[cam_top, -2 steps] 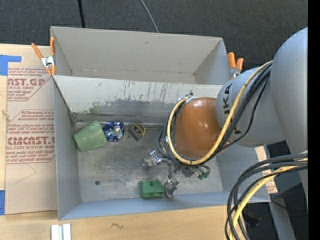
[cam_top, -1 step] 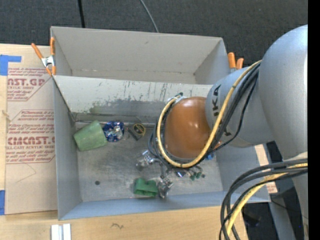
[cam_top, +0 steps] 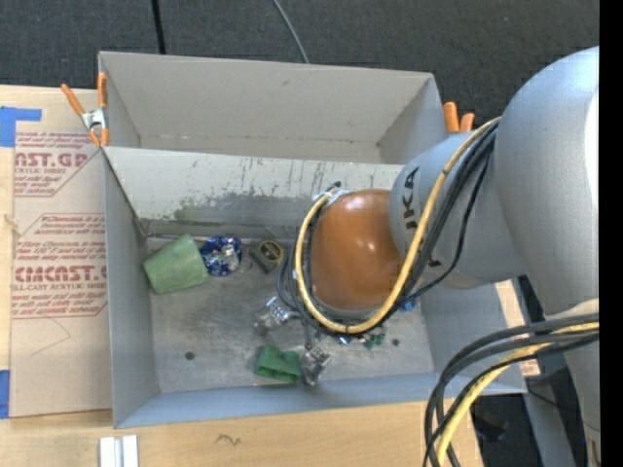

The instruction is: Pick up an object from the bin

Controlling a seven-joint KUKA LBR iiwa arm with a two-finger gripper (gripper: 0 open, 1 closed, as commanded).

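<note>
Grey bin (cam_top: 200,343), jaws beside green scrap (cam_top: 276,364)

Grey bin (cam_top: 209,334) floor: lg green block (cam_top: 175,264) left, blue-white wad (cam_top: 222,254) touching it, poss. brass ring (cam_top: 269,252) nearby, sm green piece (cam_top: 276,363) front.

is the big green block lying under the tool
No, the big green block lies far left, apart from the tool.

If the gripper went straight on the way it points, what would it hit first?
Probably the small green piece at the bin's front, right beside the gripper; otherwise the bin floor. Depth is unclear.
</note>
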